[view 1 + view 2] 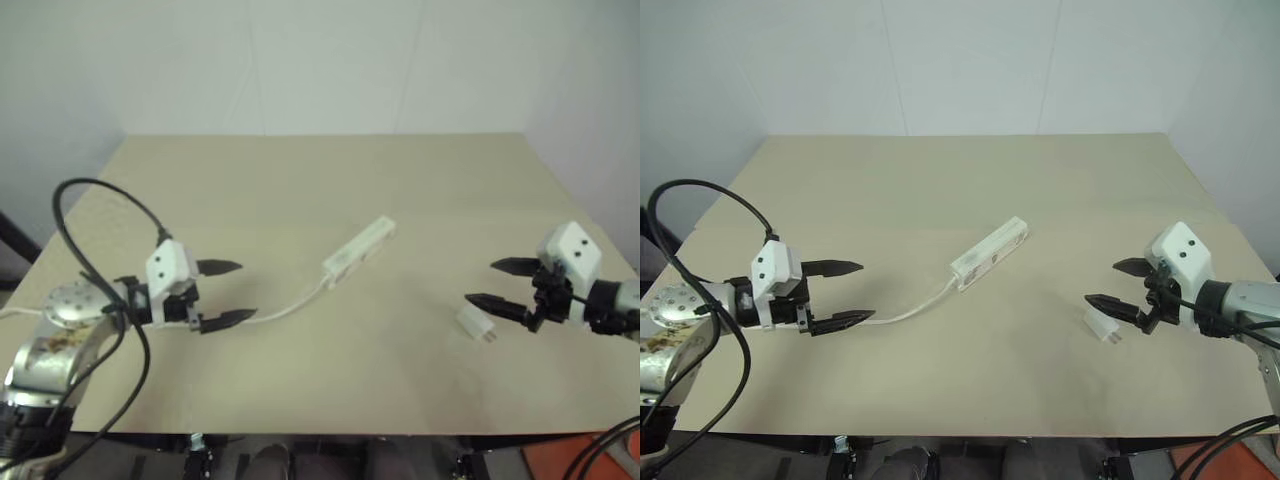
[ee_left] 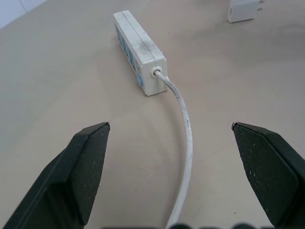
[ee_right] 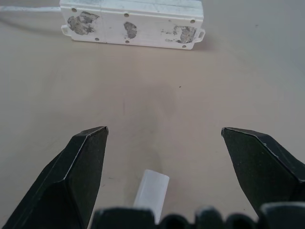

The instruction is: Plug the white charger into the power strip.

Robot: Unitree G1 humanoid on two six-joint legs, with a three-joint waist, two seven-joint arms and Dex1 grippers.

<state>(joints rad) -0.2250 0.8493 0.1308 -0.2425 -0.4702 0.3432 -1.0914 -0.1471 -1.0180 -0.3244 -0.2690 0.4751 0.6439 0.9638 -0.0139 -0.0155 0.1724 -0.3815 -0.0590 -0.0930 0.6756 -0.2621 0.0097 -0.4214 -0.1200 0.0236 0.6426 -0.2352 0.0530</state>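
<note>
Nothing grasped yet, so this reads as the approach step, before any pick. Both claws hover above the worktop [image 1: 940, 180], both spread wide and empty.

Left claw [image 1: 845, 293] sits at about 9 o'clock of the scene, tips pointing toward the centre. Right claw [image 1: 1118, 285] sits at about 3 o'clock, tips pointing back toward the centre.

The power strip [image 1: 989, 253] lies near the middle of the worktop, on a diagonal, far end toward 1 o'clock, cord end toward 7 o'clock. It seems to lie on its side: the left wrist view catches blue sockets along one side face, the right wrist view sees its plain back with screw holes. Its thin cord [image 1: 910, 312] curves from the near end toward the left claw and passes under its tips.

The white charger [image 1: 1100, 325] lies flat on the worktop at about 4 o'clock, just beside and slightly below the right claw's nearer finger, not touched. Well apart from the strip. Short prongs seem to point toward 4 o'clock, away from the strip.

Next move, my read: left claw goes to the strip's cord end and turns it so the sockets are reachable, while the right claw stays put. Right claw then likely has to drop and clench on the charger body, leaving the prongs clear. Prongs will then need turning to face a socket.
</note>
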